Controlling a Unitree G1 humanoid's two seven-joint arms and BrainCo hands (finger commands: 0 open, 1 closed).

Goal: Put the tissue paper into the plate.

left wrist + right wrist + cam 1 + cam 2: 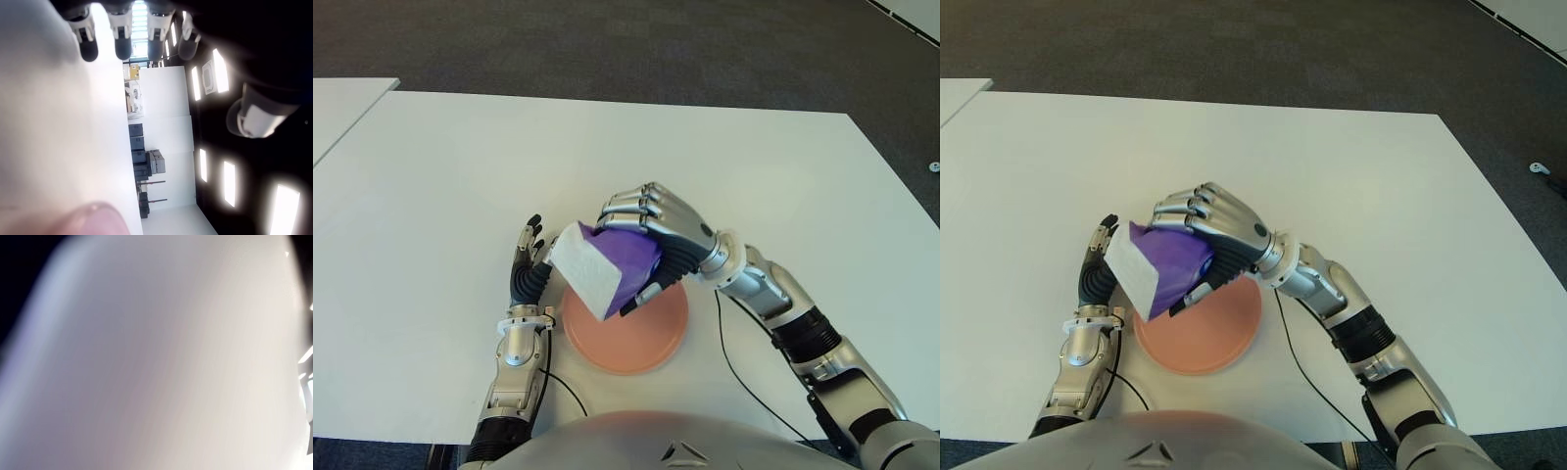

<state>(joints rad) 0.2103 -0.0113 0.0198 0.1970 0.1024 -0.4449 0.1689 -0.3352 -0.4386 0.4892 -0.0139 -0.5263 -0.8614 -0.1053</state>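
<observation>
Right hand point(651, 235) clamps the boxy purple-and-white tissue pack point(607, 266) above my round, smooth orange plate point(646, 343); left hand point(529, 264) held open beside it just above the broad white table point(440, 196)

We see the tissue pack point(612, 264) wrapped in smooth purple film with a slight sheen, its white end looking like soft matt paper. The plate point(646, 348) looks like matt salmon-pink plastic, smooth and unpatterned. The right hand point(651, 235) closed around the pack shows brushed silvery metal knuckle shells with black rubbery finger pads. The left hand point(527, 264) has the same black and metal finish. The worktop point(440, 186) is smooth matt white; the floor point(607, 49) looks like rough dark carpet.
</observation>
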